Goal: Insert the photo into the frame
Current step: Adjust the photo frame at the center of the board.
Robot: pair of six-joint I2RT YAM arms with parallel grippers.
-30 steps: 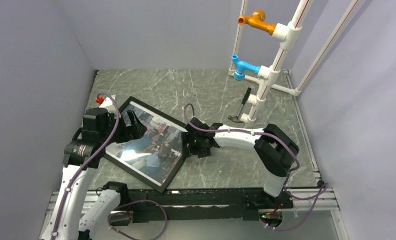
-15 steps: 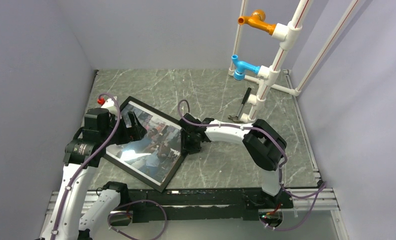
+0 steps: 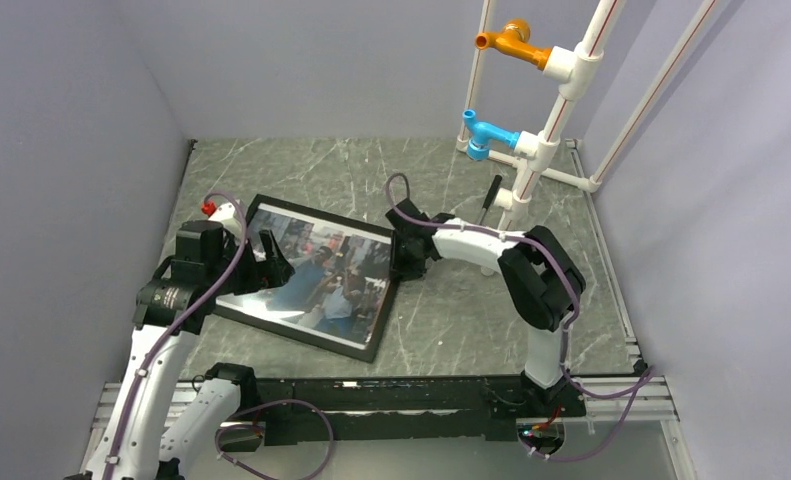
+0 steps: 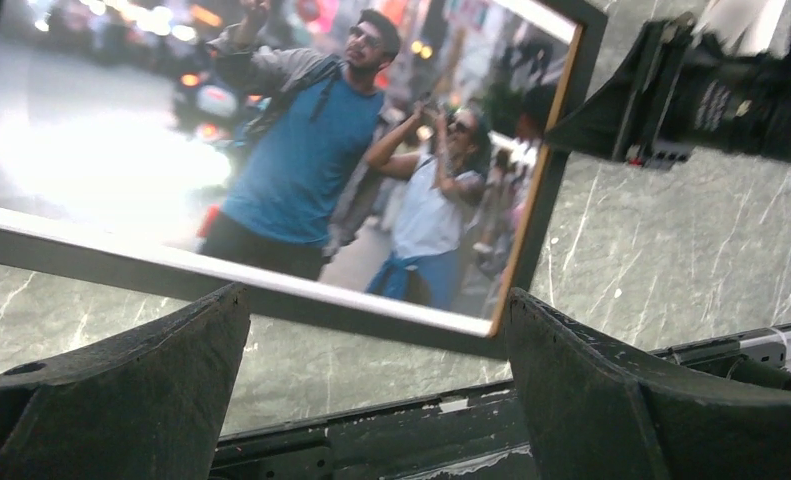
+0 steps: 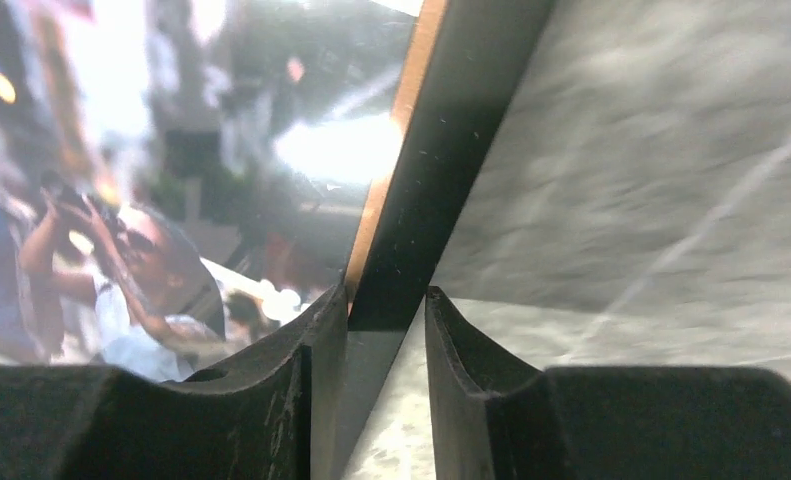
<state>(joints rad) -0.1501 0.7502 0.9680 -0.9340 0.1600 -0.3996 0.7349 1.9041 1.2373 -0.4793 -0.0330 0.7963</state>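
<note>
Starting at 9 o'clock on the marble table (image 3: 451,320), we are seeing the left gripper (image 3: 269,256) hanging well above the left end of the frame (image 3: 296,337). Its fingers are spread wide and closing on nothing. In its wrist view the two pads (image 4: 131,390) are standing far apart, with the frame's near rail running across beyond them.

Moving toward the centre, we are finding the frame lying flat, black face up. It is turned so that its long sides are running roughly from 10 o'clock to 4 o'clock. The photo (image 3: 316,280) is sitting within the frame's rails, picture side up. It is showing the man in the blue shirt and a woman in white beside him, with glare washing over its left part.

Moving on to 3 o'clock of the frame, we are seeing the right gripper (image 3: 403,262) sitting at the right-hand rail near the far corner. In its wrist view the fingers (image 5: 271,400) are straddling that black rail and pinching it, one pad on the photo side and the other on the table side.

At 1 o'clock on the table, a white pipe stand (image 3: 531,150) is rising, carrying a blue fitting (image 3: 481,132) and an orange fitting (image 3: 508,38).
</note>
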